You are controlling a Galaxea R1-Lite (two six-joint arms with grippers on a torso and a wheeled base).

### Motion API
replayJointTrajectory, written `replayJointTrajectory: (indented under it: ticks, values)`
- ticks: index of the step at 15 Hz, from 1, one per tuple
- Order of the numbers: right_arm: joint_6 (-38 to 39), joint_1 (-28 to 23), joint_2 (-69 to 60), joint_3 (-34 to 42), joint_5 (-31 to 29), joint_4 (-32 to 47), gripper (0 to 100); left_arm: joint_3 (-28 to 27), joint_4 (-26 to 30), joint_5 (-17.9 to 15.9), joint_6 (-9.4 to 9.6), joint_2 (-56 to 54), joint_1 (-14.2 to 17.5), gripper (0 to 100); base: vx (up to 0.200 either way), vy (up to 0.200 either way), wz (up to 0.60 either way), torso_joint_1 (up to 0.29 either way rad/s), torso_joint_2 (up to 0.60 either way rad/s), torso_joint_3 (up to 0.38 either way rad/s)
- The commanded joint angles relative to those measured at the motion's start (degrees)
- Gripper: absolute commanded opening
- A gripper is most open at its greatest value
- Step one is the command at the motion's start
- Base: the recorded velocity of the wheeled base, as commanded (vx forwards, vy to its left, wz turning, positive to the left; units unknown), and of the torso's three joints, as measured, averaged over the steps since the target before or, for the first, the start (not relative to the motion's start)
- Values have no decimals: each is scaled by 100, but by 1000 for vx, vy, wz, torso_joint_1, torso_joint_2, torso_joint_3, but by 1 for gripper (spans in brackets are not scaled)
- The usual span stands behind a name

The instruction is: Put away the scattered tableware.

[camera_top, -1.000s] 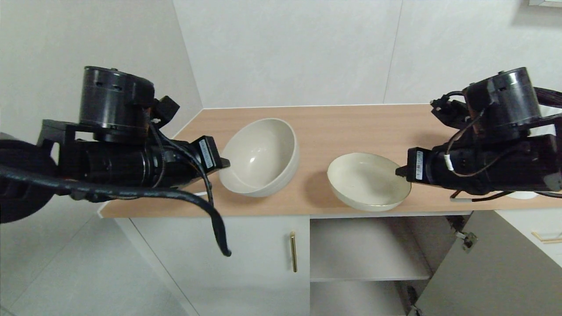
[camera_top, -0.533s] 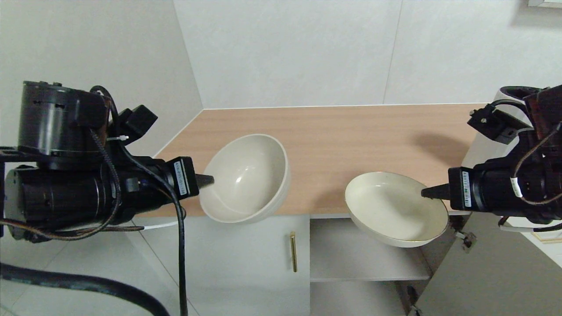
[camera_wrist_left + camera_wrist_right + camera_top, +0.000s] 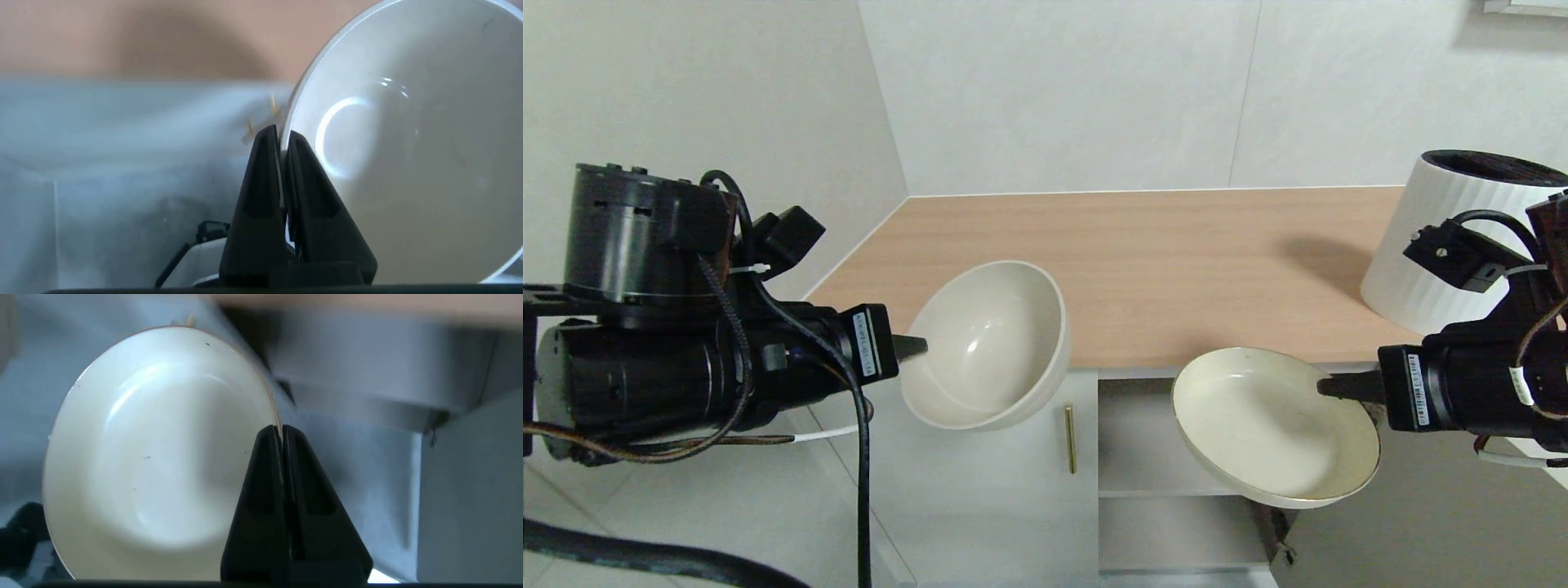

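Observation:
My left gripper [image 3: 916, 345] is shut on the rim of a deep cream bowl [image 3: 988, 343], holding it in the air just off the counter's front edge; the bowl [image 3: 409, 139] rim sits pinched between the gripper [image 3: 283, 155] fingers. My right gripper [image 3: 1327, 385] is shut on the rim of a shallow cream plate [image 3: 1270, 425], which hangs tilted in front of the open cabinet [image 3: 1152, 441]. In the right wrist view the plate [image 3: 155, 449] edge is clamped in the gripper [image 3: 281, 445].
A wooden counter [image 3: 1143, 261] runs across the back, with a white ribbed container [image 3: 1462, 237] at its right end. Below, the left cabinet door with a brass handle [image 3: 1069, 439] is closed; the right compartment stands open with a shelf [image 3: 1160, 490].
Both arms have drawn back from the counter toward me, carrying the bowl and the plate at about the same height out in front of the cabinet. The head view has shifted too.

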Motion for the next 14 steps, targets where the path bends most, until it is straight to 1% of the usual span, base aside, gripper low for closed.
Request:
replayJointTrajectory:
  ticks: [1, 2, 5, 6, 7, 12, 14]
  values:
    - [-21, 0, -3, 45, 5, -47, 0, 1, -9, 9, 3, 57, -9, 0, 0, 0, 0, 0, 0, 0]
    - [-21, 0, 23, 54, -4, -82, 0, 9, -9, 9, 38, 65, -9, 0, 0, 0, 0, 0, 0, 0]
    - [-21, -9, 41, 72, -4, -82, 0, 9, -9, 9, 56, 65, -9, 0, 0, 0, 0, 0, 0, 0]
    - [-21, -17, 58, 89, -4, -108, 0, 89, -9, 9, 197, 65, -18, 0, 0, 0, 0, 0, 0, 0]
    - [-21, -26, 94, 89, -4, -135, 0, 106, -9, 9, 249, 74, -18, 0, 0, 0, 0, 0, 0, 0]
    - [-12, -123, 269, 80, -21, -214, 0, 124, -26, 9, 267, 136, -26, 0, 0, 0, 0, 0, 0, 0]
    - [-21, -141, 269, 80, -21, -214, 0, 124, -26, 9, 267, 136, -35, 0, 0, 0, 0, -122, 300, 173]
